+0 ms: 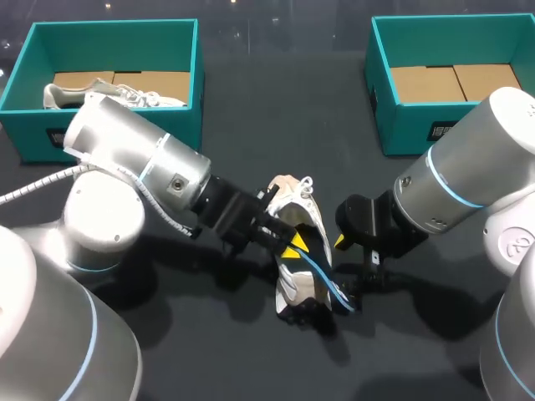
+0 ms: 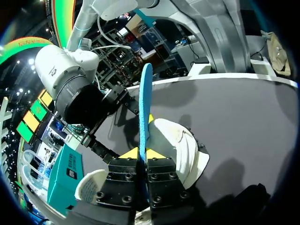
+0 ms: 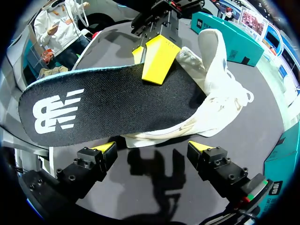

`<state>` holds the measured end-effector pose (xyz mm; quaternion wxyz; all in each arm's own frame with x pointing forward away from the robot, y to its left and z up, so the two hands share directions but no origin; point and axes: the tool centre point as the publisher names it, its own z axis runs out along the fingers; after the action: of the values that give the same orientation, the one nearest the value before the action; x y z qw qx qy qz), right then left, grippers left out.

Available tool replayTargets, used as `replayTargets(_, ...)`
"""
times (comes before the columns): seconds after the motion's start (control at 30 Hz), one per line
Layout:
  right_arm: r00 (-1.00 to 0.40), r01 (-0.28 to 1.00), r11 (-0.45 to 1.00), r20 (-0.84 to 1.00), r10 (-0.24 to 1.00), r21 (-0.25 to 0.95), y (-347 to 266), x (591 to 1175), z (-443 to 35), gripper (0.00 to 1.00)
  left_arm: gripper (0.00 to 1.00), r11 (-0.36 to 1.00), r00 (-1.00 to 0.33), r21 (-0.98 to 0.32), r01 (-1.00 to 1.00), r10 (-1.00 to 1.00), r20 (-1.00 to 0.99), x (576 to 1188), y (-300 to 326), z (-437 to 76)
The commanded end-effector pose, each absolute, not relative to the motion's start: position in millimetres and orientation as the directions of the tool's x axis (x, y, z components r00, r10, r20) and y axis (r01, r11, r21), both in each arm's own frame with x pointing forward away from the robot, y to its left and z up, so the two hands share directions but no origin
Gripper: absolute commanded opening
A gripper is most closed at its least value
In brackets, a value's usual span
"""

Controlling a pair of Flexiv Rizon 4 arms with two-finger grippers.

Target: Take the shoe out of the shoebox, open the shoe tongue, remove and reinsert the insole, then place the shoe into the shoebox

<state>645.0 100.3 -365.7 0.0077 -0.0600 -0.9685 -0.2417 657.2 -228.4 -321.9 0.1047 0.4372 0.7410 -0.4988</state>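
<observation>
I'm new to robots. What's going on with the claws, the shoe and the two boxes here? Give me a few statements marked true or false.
1. The left claw is shut on the insole. True.
2. The right claw is gripping the shoe. False: its fingers stand open beside the shoe and hold nothing.
3. The shoe being worked on sits inside a box. False: it lies on the table, between the two boxes.
4. The left box holds a second shoe. True.
5. The right box holds a shoe too. False: only its cardboard floor shows.
</observation>
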Motion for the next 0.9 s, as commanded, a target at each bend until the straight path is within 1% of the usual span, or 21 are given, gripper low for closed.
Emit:
replayTargets(0.03, -0.993, 0.12, 0.875, 0.042, 0.113, 0.469, 99.7, 643.7, -366.1, 1.0, 0.0, 0.131, -0.611, -0.654, 0.745, 0.528, -0.589, 656.6, -222.1, -331.7)
replayTargets(0.3, -0.993, 0.12, 0.875, 0.042, 0.113, 0.469, 99.7, 643.7, -366.1, 1.0, 0.0, 0.198, -0.665, -0.668, 0.717, 0.481, -0.571, 670.1, -216.3, -345.8)
replayTargets(0.43, -0.993, 0.12, 0.875, 0.042, 0.113, 0.469, 99.7, 643.7, -366.1, 1.0, 0.0, 0.235, -0.661, -0.635, 0.736, 0.455, -0.597, 677.8, -213.6, -344.4)
replayTargets(0.47, -0.993, 0.12, 0.875, 0.042, 0.113, 0.469, 99.7, 643.7, -366.1, 1.0, 0.0, 0.257, -0.642, -0.601, 0.756, 0.465, -0.609, 681.0, -213.3, -344.7)
replayTargets(0.63, -0.993, 0.12, 0.875, 0.042, 0.113, 0.469, 99.7, 643.7, -366.1, 1.0, 0.0, 0.302, -0.639, -0.567, 0.766, 0.455, -0.62, 689.0, -215.1, -346.2)
replayTargets(0.87, -0.993, 0.12, 0.875, 0.042, 0.113, 0.469, 99.7, 643.7, -366.1, 1.0, 0.0, 0.277, -0.634, -0.579, 0.767, 0.462, -0.62, 683.6, -218.5, -336.7)
replayTargets(0.9, -0.993, 0.12, 0.875, 0.042, 0.113, 0.469, 99.7, 643.7, -366.1, 1.0, 0.04, 0.274, -0.633, -0.579, 0.768, 0.463, -0.621, 682.9, -219.0, -335.3)
